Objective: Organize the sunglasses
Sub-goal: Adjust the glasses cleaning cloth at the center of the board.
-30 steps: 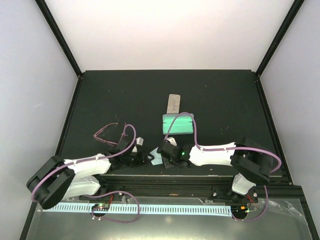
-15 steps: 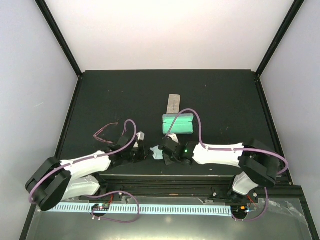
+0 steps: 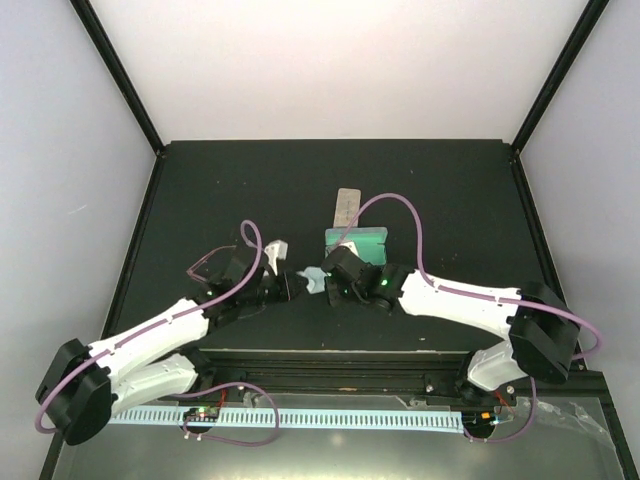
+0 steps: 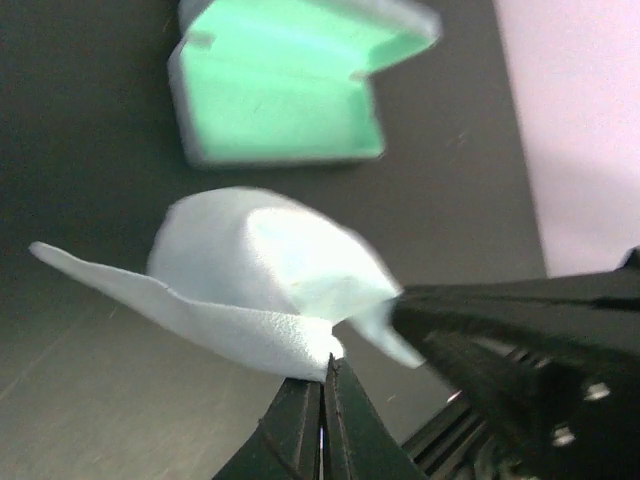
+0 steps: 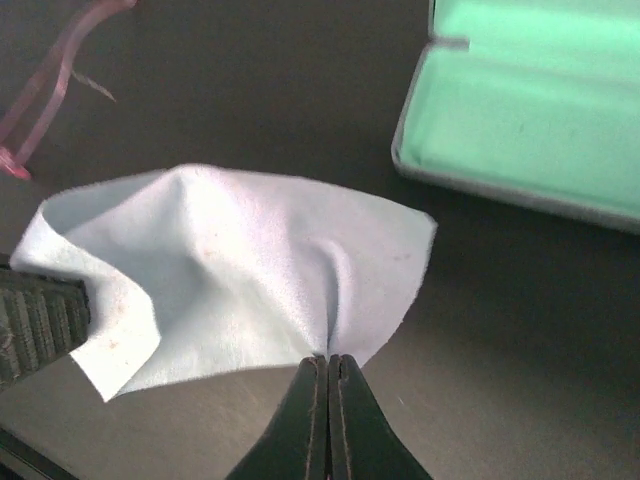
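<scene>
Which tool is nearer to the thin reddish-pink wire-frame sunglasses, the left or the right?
Left. The left tool is just right of the sunglasses; the right tool is farther right, across the light blue cloth both pinch.

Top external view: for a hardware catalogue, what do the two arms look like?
The left arm and right arm have white shells, black joints and a looping purple cable each; a green light glows at the right wrist. The left tool and right tool have slim black fingers.
</scene>
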Robot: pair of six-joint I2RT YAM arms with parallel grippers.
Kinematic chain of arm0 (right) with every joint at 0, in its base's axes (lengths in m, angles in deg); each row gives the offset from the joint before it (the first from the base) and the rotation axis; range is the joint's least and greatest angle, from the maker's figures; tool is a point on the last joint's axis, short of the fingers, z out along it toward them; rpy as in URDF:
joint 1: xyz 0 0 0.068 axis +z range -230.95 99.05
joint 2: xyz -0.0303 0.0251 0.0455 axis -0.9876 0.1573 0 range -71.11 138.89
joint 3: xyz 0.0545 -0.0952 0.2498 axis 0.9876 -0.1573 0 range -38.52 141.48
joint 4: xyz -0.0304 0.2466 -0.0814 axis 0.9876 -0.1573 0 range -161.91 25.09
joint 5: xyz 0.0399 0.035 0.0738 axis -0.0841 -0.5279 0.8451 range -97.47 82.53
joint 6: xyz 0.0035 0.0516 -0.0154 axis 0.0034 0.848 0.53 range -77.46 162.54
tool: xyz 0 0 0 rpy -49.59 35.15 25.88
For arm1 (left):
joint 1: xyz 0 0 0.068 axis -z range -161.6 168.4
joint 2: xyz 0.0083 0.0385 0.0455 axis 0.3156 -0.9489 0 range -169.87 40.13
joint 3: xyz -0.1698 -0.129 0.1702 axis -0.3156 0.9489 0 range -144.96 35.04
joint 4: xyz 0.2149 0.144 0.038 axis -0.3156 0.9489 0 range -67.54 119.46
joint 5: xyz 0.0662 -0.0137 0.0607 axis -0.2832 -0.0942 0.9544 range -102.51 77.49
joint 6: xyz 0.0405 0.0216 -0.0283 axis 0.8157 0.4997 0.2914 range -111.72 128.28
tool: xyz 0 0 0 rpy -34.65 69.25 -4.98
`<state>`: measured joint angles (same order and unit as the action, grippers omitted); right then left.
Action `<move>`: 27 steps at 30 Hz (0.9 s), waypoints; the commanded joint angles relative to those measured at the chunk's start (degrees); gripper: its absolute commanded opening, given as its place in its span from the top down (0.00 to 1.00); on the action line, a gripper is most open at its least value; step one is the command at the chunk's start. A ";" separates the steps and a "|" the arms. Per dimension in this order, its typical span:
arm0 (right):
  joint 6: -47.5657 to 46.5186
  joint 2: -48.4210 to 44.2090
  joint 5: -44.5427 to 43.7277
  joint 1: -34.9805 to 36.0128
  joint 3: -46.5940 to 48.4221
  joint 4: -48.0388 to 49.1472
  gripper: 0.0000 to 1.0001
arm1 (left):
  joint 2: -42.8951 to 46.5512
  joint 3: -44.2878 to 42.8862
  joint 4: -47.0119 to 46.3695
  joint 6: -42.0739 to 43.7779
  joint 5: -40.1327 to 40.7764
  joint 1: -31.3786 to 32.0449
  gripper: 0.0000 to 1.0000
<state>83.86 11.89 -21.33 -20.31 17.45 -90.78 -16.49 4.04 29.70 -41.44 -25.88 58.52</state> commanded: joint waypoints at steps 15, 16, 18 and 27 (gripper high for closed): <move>1.04 3.22 11.02 3.69 -12.45 0.88 0.89 | 4.27 17.32 0.45 -7.26 -3.37 4.18 0.71; 1.09 2.83 10.90 3.65 -12.46 0.52 0.82 | 5.25 17.07 2.08 -7.06 -2.37 4.12 0.69; 1.38 1.69 9.73 3.69 -12.42 -0.26 0.71 | 6.85 16.15 5.28 -6.34 0.28 4.10 0.68; -0.62 5.68 -0.54 2.38 -6.54 -0.16 0.67 | 1.51 9.06 5.17 -0.80 6.03 3.94 0.66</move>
<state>84.64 14.34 -15.74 -17.12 7.02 -92.00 -11.11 18.79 33.88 -46.18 -24.39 62.41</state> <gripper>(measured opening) 0.329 0.357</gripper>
